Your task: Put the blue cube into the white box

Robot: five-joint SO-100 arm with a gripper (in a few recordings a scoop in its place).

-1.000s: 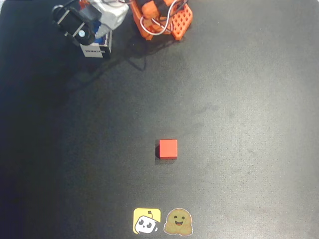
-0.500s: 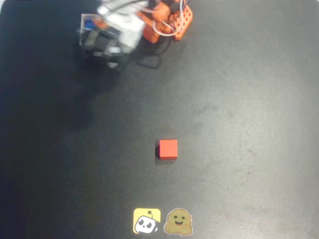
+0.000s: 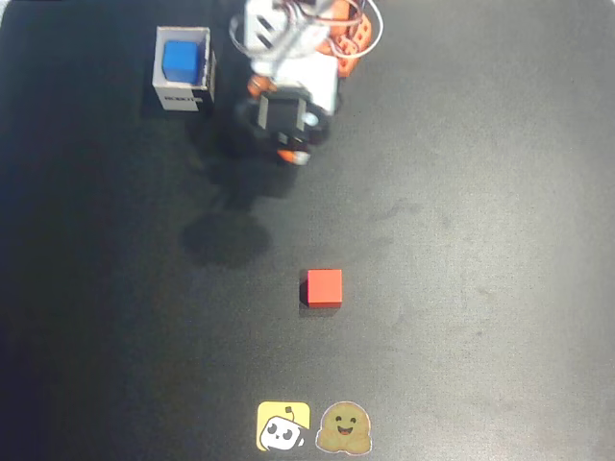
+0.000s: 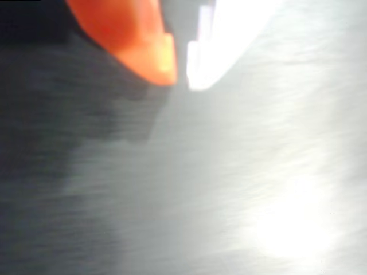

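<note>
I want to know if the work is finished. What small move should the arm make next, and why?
Probably just draw back toward its base and rest. The blue cube already sits inside the white box, and the pincer holds nothing, its fingertips nearly together over bare table. The red cube is not part of the job.

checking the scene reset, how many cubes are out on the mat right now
2. The blue cube sits inside the white box at the overhead view's top left. The red cube lies alone on the black mat near the middle.
</note>
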